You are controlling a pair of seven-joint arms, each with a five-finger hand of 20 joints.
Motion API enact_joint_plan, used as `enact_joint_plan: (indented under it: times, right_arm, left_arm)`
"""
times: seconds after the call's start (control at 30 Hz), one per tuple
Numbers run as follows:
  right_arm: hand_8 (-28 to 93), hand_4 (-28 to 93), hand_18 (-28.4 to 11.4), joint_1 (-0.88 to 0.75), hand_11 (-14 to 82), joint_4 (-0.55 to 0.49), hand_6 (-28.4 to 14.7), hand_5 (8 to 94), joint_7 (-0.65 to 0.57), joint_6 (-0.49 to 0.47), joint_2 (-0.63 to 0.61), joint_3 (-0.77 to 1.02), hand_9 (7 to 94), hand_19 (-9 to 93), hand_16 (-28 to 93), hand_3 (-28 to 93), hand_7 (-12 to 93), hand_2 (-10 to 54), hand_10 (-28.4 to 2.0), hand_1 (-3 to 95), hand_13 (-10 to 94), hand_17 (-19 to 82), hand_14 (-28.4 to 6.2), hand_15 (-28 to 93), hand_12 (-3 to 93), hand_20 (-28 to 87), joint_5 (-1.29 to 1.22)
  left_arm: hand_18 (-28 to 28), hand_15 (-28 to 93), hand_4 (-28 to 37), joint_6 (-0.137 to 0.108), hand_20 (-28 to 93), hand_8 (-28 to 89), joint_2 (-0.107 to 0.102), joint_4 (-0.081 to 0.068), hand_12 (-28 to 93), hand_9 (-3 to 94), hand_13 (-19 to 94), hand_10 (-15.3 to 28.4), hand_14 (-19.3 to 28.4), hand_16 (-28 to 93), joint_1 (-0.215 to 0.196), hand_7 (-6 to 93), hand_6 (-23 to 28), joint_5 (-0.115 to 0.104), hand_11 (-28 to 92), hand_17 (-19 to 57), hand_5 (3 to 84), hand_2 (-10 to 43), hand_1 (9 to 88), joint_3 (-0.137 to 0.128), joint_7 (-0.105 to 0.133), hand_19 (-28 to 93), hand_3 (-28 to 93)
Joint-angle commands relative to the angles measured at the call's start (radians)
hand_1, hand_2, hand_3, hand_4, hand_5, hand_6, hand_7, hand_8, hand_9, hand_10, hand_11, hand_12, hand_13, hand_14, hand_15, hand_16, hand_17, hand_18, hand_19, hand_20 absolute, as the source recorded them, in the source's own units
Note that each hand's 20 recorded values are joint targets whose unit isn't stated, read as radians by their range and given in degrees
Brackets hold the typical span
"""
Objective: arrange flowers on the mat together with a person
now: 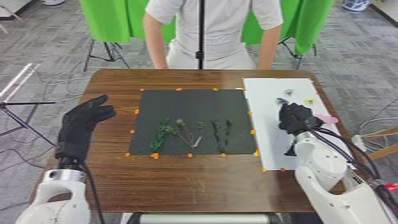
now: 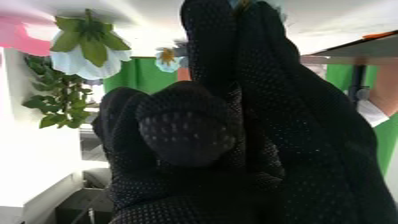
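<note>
The right hand [image 1: 298,119] is above the white sheet [image 1: 264,91], fingers closed together.

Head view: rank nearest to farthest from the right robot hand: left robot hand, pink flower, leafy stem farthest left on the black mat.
1. Pink flower, just right of the right robot hand.
2. Leafy stem, on the black mat, leftward.
3. Left robot hand, left of the mat.

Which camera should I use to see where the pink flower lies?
The head view: it shows the pink flower by the right-hand edge of the white sheet, beside the right hand. The right wrist view has it larger, but cut off by the picture's edge.
</note>
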State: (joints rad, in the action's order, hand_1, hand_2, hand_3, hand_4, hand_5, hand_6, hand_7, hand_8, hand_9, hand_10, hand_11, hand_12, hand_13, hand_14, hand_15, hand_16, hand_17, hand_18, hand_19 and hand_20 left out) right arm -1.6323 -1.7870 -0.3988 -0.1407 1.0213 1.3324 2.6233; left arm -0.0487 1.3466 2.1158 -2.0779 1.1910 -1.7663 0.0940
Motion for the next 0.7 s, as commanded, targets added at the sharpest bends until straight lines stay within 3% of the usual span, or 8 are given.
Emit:
enact_joint_plan:
  times: [0.03, 0.17, 0.27, 0.3, 0.37, 0.47, 0.57, 0.7]
  right_arm:
    - [11, -24, -16.6, 0.107, 9.1, -0.149, 2.8, 83.2, 0.022, 0.069, -0.029, -0.032, 93.4, 91, 31, 62, 19, -9.5, -7.0, 63.2, 94, 53, 0.9, 58, 43.6, 46, -0.073]
    - [11, -24, -16.9, 0.263, 9.0, -0.159, 2.7, 83.2, 0.09, 0.074, 0.013, -0.153, 93.4, 92, 32, 62, 20, -9.5, -7.2, 63.3, 94, 53, 0.8, 59, 43.9, 47, -0.12]
    - [11, -23, -17.0, 0.379, 9.0, -0.101, 2.8, 83.2, 0.147, 0.047, 0.099, -0.273, 93.3, 92, 34, 62, 20, -9.5, -7.2, 63.3, 94, 52, 0.6, 60, 44.1, 47, -0.14]
    - [11, -23, -17.0, 0.412, 9.0, -0.071, 2.8, 83.1, 0.172, 0.042, 0.141, -0.307, 93.2, 92, 34, 62, 20, -9.5, -7.2, 63.3, 94, 52, 0.5, 60, 44.2, 47, -0.127]
    - [11, -23, -16.9, 0.454, 8.9, -0.009, 2.8, 83.0, 0.21, 0.016, 0.229, -0.36, 93.3, 92, 34, 62, 20, -9.5, -7.2, 63.2, 93, 52, 0.6, 60, 44.1, 48, -0.113]
    - [11, -23, -16.8, 0.497, 8.9, 0.086, 2.8, 82.8, 0.268, -0.023, 0.34, -0.434, 93.2, 92, 35, 62, 20, -9.5, -7.0, 63.0, 93, 52, 0.6, 60, 44.1, 48, -0.074]
    - [11, -23, -16.9, 0.524, 8.9, 0.152, 2.9, 82.7, 0.318, -0.061, 0.399, -0.511, 93.2, 92, 35, 62, 20, -9.5, -7.1, 63.0, 93, 52, 0.6, 61, 44.3, 48, -0.04]
    - [11, -23, -16.8, 0.537, 8.9, 0.215, 3.0, 82.6, 0.366, -0.094, 0.452, -0.581, 93.1, 92, 35, 62, 21, -9.5, -6.9, 63.0, 93, 52, 0.6, 62, 44.4, 48, 0.001]
  left_arm:
    - [15.0, 29, -19.7, -0.054, 17, -5, -0.004, 0.032, 16, 49.2, 39, 15.5, 20.8, 1, -0.092, 14.5, 6.1, 0.009, 24, 2.8, 48.7, 2.6, 28.4, -0.074, -0.015, 18, 62]
    - [15.0, 29, -19.7, -0.071, 17, -5, 0.004, 0.05, 16, 49.2, 39, 15.6, 20.9, 1, -0.129, 14.5, 6.0, 0.012, 24, 2.8, 48.7, 2.5, 28.3, -0.107, -0.019, 18, 62]
    - [15.0, 29, -19.9, -0.084, 17, -5, 0.011, 0.055, 16, 49.1, 39, 15.6, 20.9, 1, -0.149, 14.5, 6.0, 0.011, 24, 2.8, 48.7, 2.6, 28.4, -0.128, -0.022, 18, 62]
    - [15.0, 29, -19.9, -0.092, 17, -5, 0.016, 0.053, 16, 49.0, 39, 15.5, 20.9, 1, -0.152, 14.6, 6.0, 0.008, 24, 2.8, 48.7, 2.6, 28.4, -0.131, -0.013, 18, 62]
    - [15.0, 29, -19.9, -0.119, 17, -5, 0.017, 0.048, 16, 48.5, 39, 15.4, 20.9, 1, -0.15, 14.5, 6.1, -0.001, 23, 2.9, 48.7, 2.7, 28.4, -0.126, -0.003, 18, 62]
    - [14.4, 25, -20.2, -0.132, 16, -5, 0.023, 0.042, 14, 45.5, 39, 15.6, 21.1, -1, -0.145, 14.2, 6.2, -0.006, 20, 4.0, 48.5, 3.0, 28.5, -0.119, 0.012, 17, 61]
    - [14.1, 23, -21.0, -0.128, 16, -5, 0.017, 0.034, 14, 43.3, 39, 15.3, 21.0, -1, -0.133, 14.0, 6.3, -0.01, 18, 4.5, 48.3, 4.6, 27.6, -0.108, 0.015, 17, 61]
    - [14.0, 23, -23.1, -0.128, 16, -5, 0.012, 0.032, 14, 42.6, 38, 15.4, 20.5, 0, -0.127, 13.5, 6.4, -0.013, 17, 4.6, 48.1, 7.4, 26.2, -0.097, 0.016, 17, 62]
